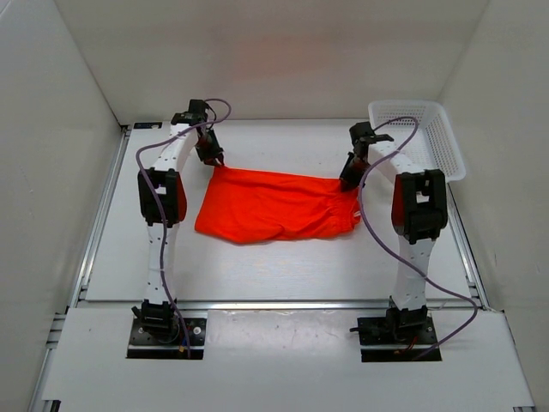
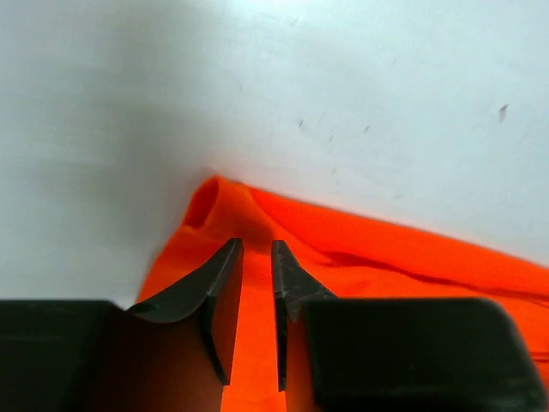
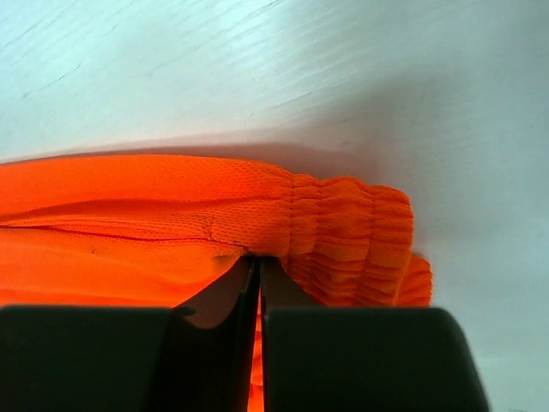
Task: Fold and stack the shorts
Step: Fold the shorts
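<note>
One pair of shorts (image 1: 274, 206) is lying mid-table (image 1: 257, 266), long axis running left-right, elastic waistband pointing right and leg end left. Left gripper (image 1: 212, 159) is opening at the far-left corner. Right gripper (image 1: 350, 178) is clamping fabric just beside the waistband. One white basket (image 1: 442, 142) is sitting far right, apart from the shorts.

The top camera looks down from high behind the arm bases (image 1: 167, 330) over the whole table (image 1: 129, 257). Each wrist camera sits close behind its gripper (left gripper (image 2: 257, 249), right gripper (image 3: 256, 262)), facing down at the shorts (image 1: 266, 206), which all views share.
</note>
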`<state>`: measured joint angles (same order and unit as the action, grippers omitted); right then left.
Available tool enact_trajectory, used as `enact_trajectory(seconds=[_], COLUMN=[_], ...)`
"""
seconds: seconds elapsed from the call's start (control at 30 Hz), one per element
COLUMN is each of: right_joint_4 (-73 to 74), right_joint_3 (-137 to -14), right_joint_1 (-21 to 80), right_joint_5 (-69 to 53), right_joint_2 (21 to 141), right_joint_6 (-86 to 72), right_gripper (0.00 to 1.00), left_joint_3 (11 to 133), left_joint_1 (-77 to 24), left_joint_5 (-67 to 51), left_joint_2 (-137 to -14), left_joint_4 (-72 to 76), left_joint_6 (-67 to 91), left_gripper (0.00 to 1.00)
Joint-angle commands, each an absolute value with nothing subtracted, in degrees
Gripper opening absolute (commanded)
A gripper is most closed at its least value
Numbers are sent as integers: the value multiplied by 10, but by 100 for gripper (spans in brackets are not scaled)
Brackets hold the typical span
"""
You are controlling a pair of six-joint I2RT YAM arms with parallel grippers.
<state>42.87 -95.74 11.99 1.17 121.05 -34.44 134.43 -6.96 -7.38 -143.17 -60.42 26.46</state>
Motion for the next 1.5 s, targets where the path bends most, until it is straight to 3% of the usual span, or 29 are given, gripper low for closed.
enact_trajectory(seconds=[0.0, 0.1, 0.2, 0.23, 0.3, 0.37, 0.4, 0.67, 0.83, 1.0, 1.37, 1.47], right_joint_4=[427, 427, 419, 413, 413, 413, 408, 403, 335, 288, 192, 165], right_joint_3=[-980, -980, -974, -974, -962, -948, -932, -771, -626, -570, -506, -500], right_joint_1=[122, 122, 122, 122, 127, 127, 127, 108, 49, 0, -28, -28], right_joint_5=[8, 3, -5, 1, 21, 41, 58, 50, -86, -179, -245, -245], right_joint_2=[1230, 1231, 1200, 1187, 1143, 1089, 1071, 906, 853, 853, 949, 975], right_joint_6=[-357, -352, -340, -340, -347, -353, -361, -367, -373, -373, -397, -403], right_gripper=[4, 8, 26, 45, 71, 93, 98, 99, 99, 99, 99, 89], left_joint_3=[1383, 1397, 1374, 1367, 1341, 1318, 1304, 1044, 945, 916, 876, 862], left_joint_1=[-67, -62, -56, -56, -51, -46, -46, -28, -28, -41, -41, -41], left_joint_5=[-77, -72, -48, -41, -33, -18, -10, -5, -18, -18, -7, -2], left_joint_2=[-1435, -1430, -1386, -1372, -1331, -1286, -1271, -1091, -1038, -1016, -1049, -1055], left_joint_4=[-574, -569, -563, -563, -563, -563, -563, -531, -526, -526, -513, -508], left_joint_6=[297, 303, 308, 308, 302, 295, 295, 296, 296, 285, 286, 286], left_gripper=[33, 38, 45, 46, 47, 47, 47, 46, 46, 45, 41, 41])
